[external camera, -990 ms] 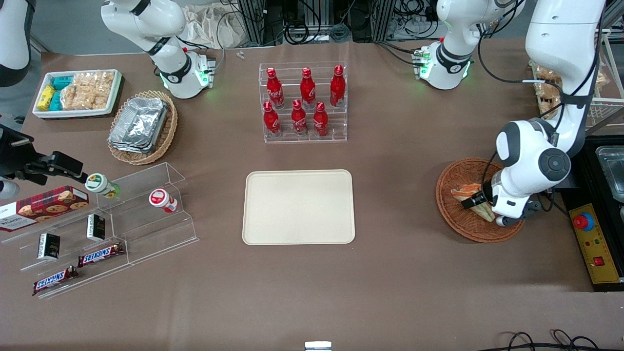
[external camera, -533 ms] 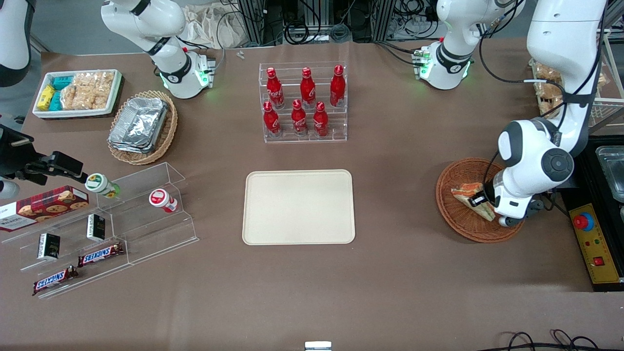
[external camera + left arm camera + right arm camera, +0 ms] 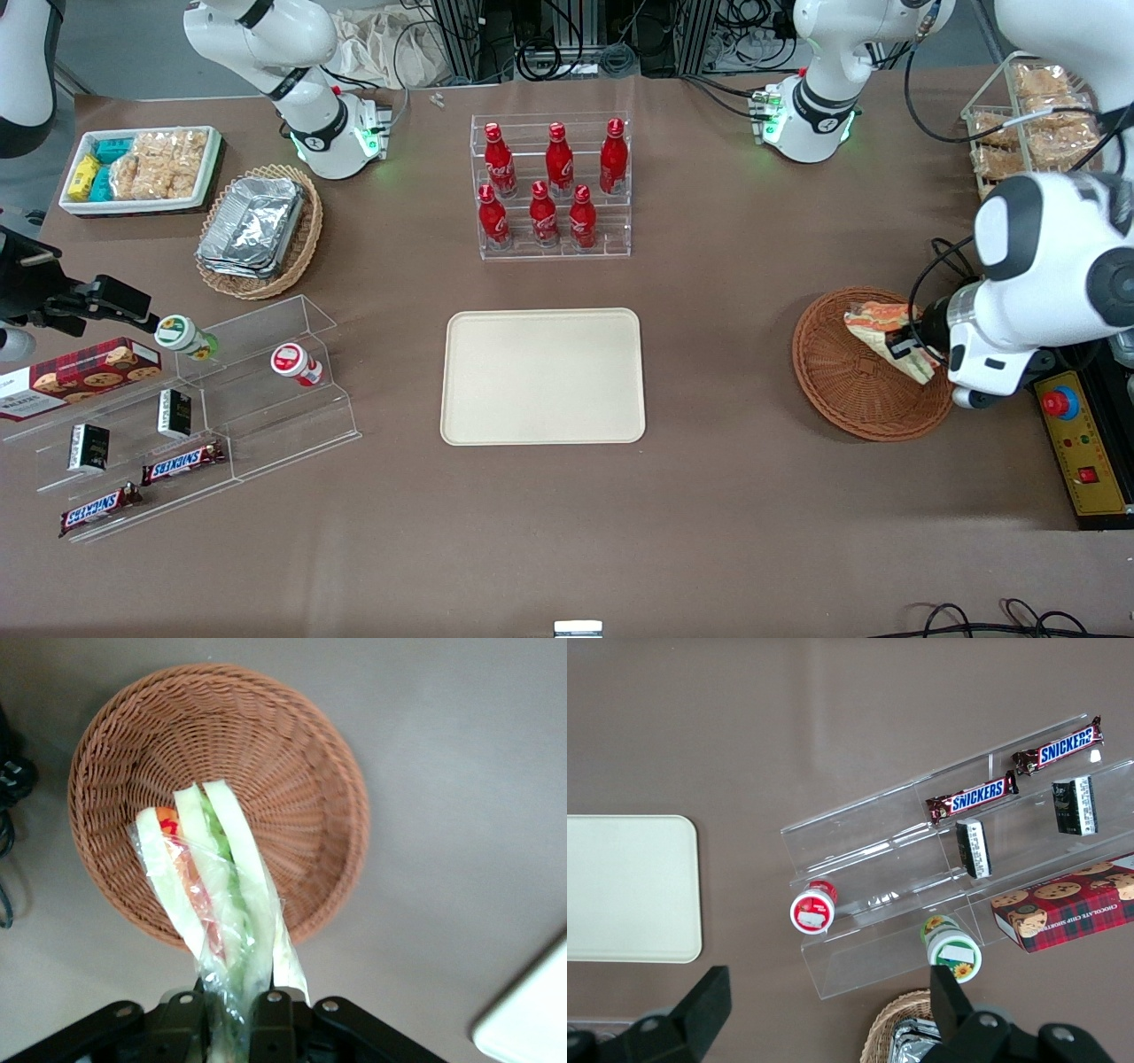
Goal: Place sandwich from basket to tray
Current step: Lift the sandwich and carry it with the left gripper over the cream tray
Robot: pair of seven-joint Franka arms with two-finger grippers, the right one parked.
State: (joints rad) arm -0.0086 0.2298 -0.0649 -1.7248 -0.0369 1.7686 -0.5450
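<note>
The sandwich [image 3: 886, 330] [image 3: 213, 886], a plastic-wrapped wedge of pale bread with orange-red and green layers, hangs lifted above the round reddish-brown basket [image 3: 850, 390] [image 3: 292, 753]. My gripper [image 3: 911, 348] [image 3: 232, 1014] is shut on the wedge's narrow end, above the basket's edge at the working arm's end of the table. Nothing lies in the basket. The cream tray [image 3: 542, 376] [image 3: 532, 1014] lies flat mid-table with nothing on it, apart from the basket at the working arm's end.
A clear rack of red bottles [image 3: 554, 186] stands farther from the camera than the tray. A black box with a red stop button [image 3: 1060, 403] sits beside the basket. A tan basket of foil trays [image 3: 259, 229], a white snack bin [image 3: 142, 168] and acrylic shelves [image 3: 195, 416] lie toward the parked arm's end.
The gripper has risen with the sandwich, lifting it out of the basket and shifting toward the working arm's end. The basket now holds nothing.
</note>
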